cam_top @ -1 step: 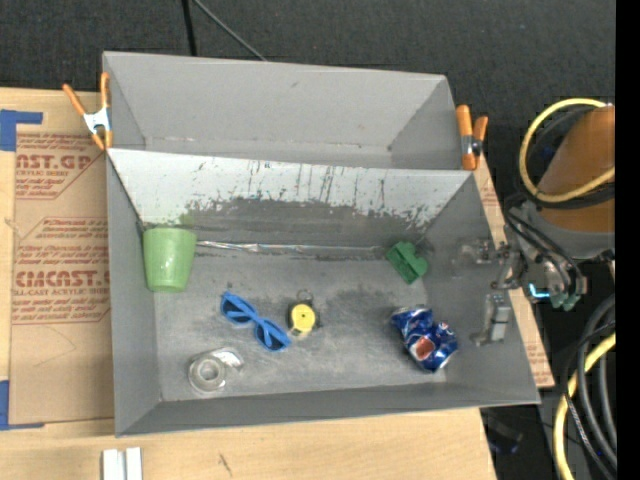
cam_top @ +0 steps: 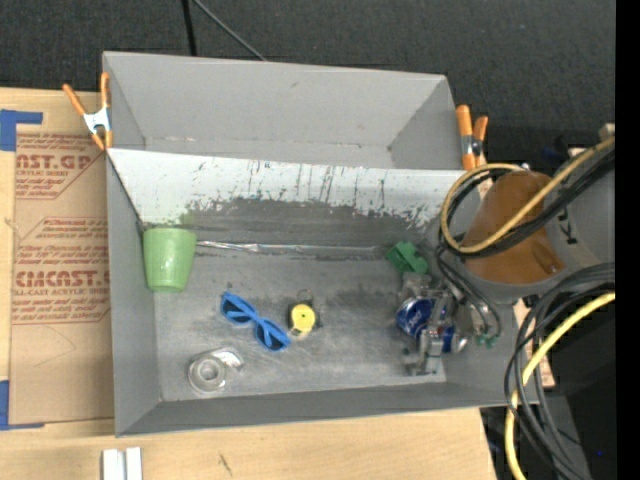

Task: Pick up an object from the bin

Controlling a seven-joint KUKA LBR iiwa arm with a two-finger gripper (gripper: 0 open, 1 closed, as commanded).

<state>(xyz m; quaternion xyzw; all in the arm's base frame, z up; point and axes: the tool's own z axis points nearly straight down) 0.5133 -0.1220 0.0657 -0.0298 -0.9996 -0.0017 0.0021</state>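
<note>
Nearest me the orange wrist (cam_top: 512,230) hangs its gripper (cam_top: 430,336) low at a small blue thing (cam_top: 410,318) by the bin (cam_top: 280,108)'s right wall, perhaps its pick; gripping or not, I cannot tell.

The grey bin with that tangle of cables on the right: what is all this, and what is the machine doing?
One camera looks down into a grey metal bin from above and a little to one side. The bulk on the right, with an orange cover and looping cables, is a robot arm; its job is to pick one thing out. Its claw is down near the bin's right-hand end. On the floor lie a green cup, blue sunglasses, a small yellow round piece, a clear roundish item and a small green piece. A blue thing sits right at the claw; whether it is held, I cannot tell.
</note>
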